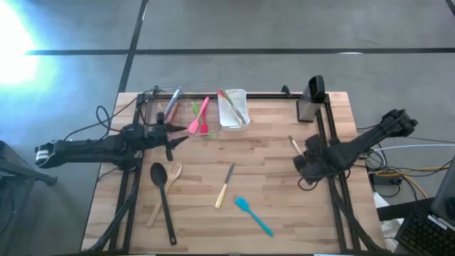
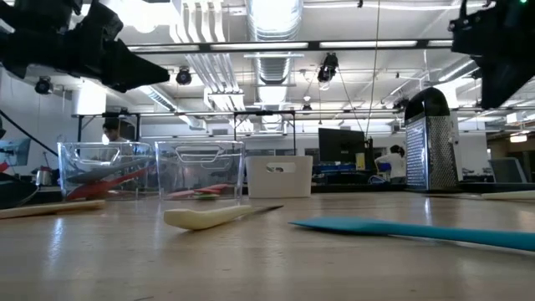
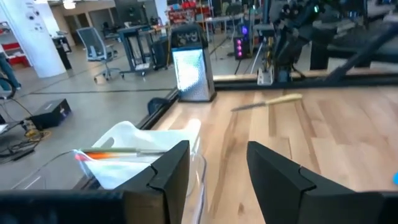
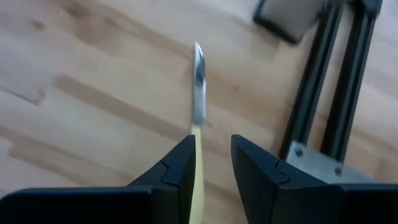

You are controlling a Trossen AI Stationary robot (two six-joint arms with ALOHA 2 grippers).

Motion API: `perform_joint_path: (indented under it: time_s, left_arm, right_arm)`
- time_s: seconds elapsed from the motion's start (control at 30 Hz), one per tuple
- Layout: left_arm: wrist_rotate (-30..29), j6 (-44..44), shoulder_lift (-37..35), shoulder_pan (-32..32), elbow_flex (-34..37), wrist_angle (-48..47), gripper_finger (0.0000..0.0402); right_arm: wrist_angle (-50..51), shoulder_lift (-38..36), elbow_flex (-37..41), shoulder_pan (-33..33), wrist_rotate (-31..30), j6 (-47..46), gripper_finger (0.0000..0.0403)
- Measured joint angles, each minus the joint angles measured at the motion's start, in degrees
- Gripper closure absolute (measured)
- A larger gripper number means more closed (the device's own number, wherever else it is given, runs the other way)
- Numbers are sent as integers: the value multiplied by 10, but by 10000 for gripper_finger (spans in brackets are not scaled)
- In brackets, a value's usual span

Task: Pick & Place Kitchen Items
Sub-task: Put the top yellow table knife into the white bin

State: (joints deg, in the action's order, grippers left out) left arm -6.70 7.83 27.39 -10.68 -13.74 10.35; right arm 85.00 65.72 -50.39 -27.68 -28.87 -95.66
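Several kitchen items lie flat on the wooden table: a black spoon (image 1: pixel 162 190), a wooden fork (image 1: pixel 166 190), a cream-handled knife (image 1: pixel 225 185) and a teal spatula (image 1: pixel 254 215). A smaller cream-handled knife (image 4: pixel 198 87) lies at the right, in front of my right gripper (image 4: pixel 213 146). That gripper hangs above it, pointing steeply down, open with a narrow gap. My left gripper (image 3: pixel 217 152) points level toward the table's right, open and empty, beside the bins. Pink and green utensils (image 1: pixel 200 119) lie in a clear bin, others in the white bin (image 1: pixel 233 114).
A metal grater (image 1: pixel 311 101) stands at the far right corner. Two clear bins (image 2: pixel 104 171) (image 2: pixel 201 171) and the white bin (image 2: pixel 278 176) line the far edge. Black frame rails (image 4: pixel 323 118) run along the table's right side. Bare wood shows between the loose utensils and the bins.
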Motion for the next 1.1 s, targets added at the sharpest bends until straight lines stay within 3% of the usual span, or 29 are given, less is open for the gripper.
perform_joint_path:
  time_s: [0.27,0.73,1.1]
  left_arm:
    - [0,14,2,0,0,-6,238]
    - [0,12,2,0,0,-7,238]
    - [0,12,1,0,0,-11,238]
  right_arm:
    - [-3,-39,40,0,78,-4,301]
    - [-3,-16,57,0,199,-16,292]
    - [-84,-6,80,1,223,10,263]
